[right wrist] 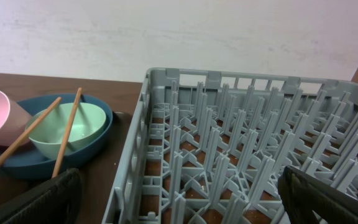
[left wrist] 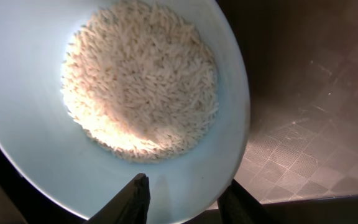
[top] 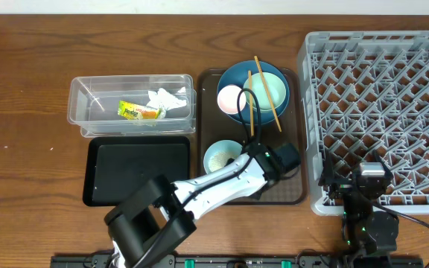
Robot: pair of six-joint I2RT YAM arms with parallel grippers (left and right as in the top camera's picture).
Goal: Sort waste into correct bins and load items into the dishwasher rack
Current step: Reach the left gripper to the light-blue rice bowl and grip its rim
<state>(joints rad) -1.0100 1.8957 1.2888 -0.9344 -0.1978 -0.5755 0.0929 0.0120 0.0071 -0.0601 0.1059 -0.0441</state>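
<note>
Nearest the left wrist camera: left tool (left wrist: 188,196), dark fingers set apart, straddling the rim of the small light blue bowl (left wrist: 36,149), one finger over the inside and the other outside. Jaws part-open, no pinch on the rim visible. Inside the bowl: loose white rice (left wrist: 142,81), heaped across the bottom. Bowl mouth up, on the near left part of the brown serving tray (left wrist: 316,124).

Right tool (right wrist: 182,208): fingers spread wide toward both lower corners of the right wrist view, holding nothing, poised at the near edge of the grey dishwasher rack (right wrist: 241,143), pegs upright, just right of the serving tray.

Left of the serving tray, near side: flat black tray (top: 140,171), long axis left-right on the table (top: 21,149). Just beyond it: clear tub (top: 80,100), same axis, containing the green-yellow wrapper (top: 138,112), long axis left-right, and the crumpled white tissue (top: 166,100) just to its right.

Far end of the serving tray: large dark blue bowl (top: 233,74), mouth up, containing the mint green bowl (top: 270,89) on the right and the pink cup (top: 229,99) on the left. Across these, two chopsticks, long axes near-to-far: first chopstick (top: 250,104) almost straight, between cup and mint green bowl; second chopstick (top: 268,94) slanted over the mint green bowl, far tip leftward, near tip rightward.
</note>
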